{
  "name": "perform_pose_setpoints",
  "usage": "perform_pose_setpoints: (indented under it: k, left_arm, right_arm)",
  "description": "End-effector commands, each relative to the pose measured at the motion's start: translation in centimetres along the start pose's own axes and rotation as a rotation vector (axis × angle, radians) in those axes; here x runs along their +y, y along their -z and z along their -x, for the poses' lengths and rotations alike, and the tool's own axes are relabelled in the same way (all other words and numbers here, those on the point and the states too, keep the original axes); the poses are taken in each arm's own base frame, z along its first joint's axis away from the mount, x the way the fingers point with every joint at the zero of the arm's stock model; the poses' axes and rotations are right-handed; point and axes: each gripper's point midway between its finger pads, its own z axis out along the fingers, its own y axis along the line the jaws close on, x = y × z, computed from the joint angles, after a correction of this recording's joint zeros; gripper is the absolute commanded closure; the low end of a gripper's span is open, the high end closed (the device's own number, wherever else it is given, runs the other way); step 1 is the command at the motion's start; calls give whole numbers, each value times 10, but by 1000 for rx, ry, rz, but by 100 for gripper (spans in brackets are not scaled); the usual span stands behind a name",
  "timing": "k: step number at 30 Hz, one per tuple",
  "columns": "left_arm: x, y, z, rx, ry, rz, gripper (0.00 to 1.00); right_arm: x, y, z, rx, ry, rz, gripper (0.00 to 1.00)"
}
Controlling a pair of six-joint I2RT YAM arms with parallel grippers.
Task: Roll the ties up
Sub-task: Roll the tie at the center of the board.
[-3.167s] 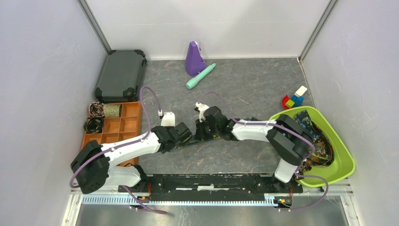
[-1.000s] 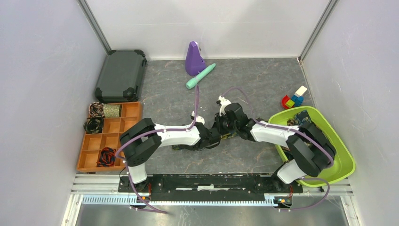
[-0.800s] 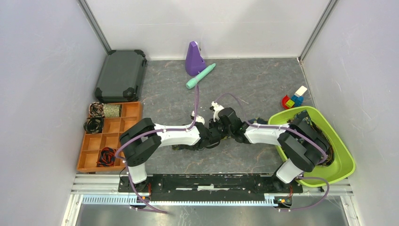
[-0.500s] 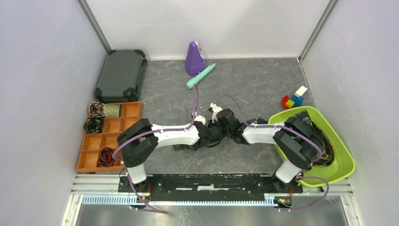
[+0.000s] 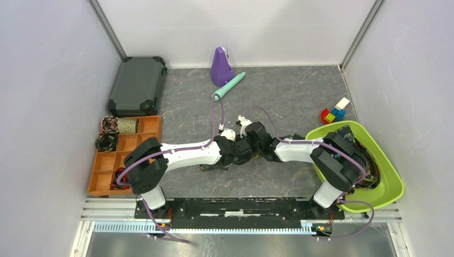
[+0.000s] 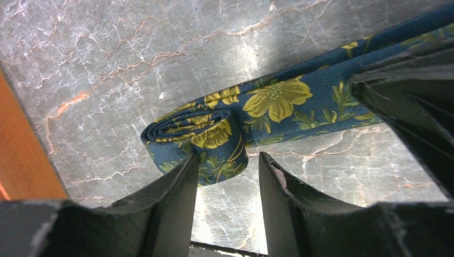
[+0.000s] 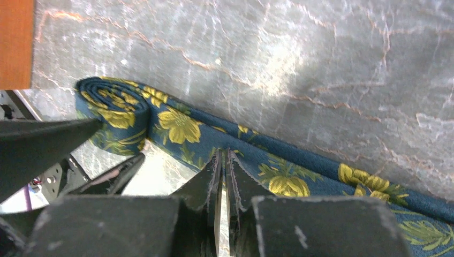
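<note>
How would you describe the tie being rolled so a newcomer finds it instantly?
On the grey table, look between the orange tray and the green bin. The tie lies there: navy with yellow flowers, one end coiled, the rest flat, unlike the full coils in the tray.

Top view: bright, even light from above, faint soft shadows under arms (image 5: pixel 187 152), all sharp. Left wrist view: white glare on tabletop (image 6: pixel 257 59) beyond left gripper (image 6: pixel 227 160); its fingers (image 6: pixel 171 198) dark, little blurred. Right wrist view: glare patch on tabletop ahead of right gripper (image 7: pixel 223 155), fingers black, soft; tie (image 7: pixel 176 126) sharp.
</note>
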Motion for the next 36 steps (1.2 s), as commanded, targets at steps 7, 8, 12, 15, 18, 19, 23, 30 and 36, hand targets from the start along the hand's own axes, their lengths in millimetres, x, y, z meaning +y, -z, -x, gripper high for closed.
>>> perform_pose_setpoints:
  k: [7,8,12,15,18,19,23,30,36]
  left_arm:
    - [-3,9,10,-39,33,-94,54]
    - [-1,9,10,-42,40,-94,56]
    - [7,5,9,-43,69,-88,66]
    - [14,0,8,-33,87,-74,78]
    - [18,-3,7,-34,106,-75,87]
    - [18,-4,6,-35,112,-81,88]
    - [19,-5,7,-39,139,-106,90]
    - [19,-2,10,-49,188,-168,88]
    - [20,3,14,-62,246,-245,81]
  right_arm:
    - [32,6,47,-90,54,55,90]
    - [35,7,49,-95,58,62,90]
    - [54,7,53,-104,79,113,89]
    - [70,7,53,-115,87,163,84]
    - [81,6,50,-120,79,213,75]
    - [84,5,49,-121,78,225,72]
    - [95,0,42,-107,68,273,62]
    - [109,-9,32,-85,18,348,58]
    - [114,-18,26,-65,-4,364,59]
